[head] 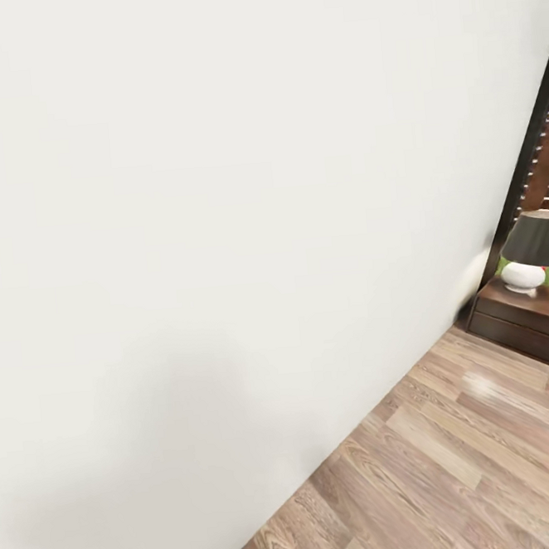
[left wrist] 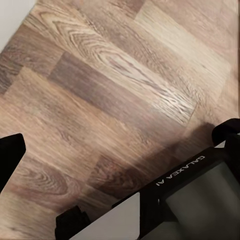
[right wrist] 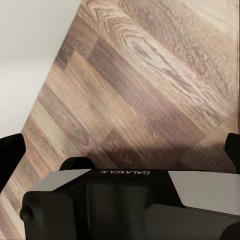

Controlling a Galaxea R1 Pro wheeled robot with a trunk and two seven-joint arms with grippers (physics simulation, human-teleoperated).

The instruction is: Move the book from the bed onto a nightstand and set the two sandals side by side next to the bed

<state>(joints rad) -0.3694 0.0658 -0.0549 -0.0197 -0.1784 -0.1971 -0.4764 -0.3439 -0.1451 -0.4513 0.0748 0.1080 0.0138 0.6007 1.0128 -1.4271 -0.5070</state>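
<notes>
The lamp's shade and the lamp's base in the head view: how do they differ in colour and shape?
The lamp shade is dark grey to black, while the lamp base is white. The shade is a wide cone-like drum that flares downward; the base is a low, rounded bulb. The shade sits above, the base rests on the dark wooden cabinet. Both belong to one lamp beside the white wall.

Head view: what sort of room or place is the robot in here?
Probably a home interior, maybe a bedroom's edge: a plain white wall, wood-plank floor, and a table lamp on a dark wooden cabinet.
</notes>
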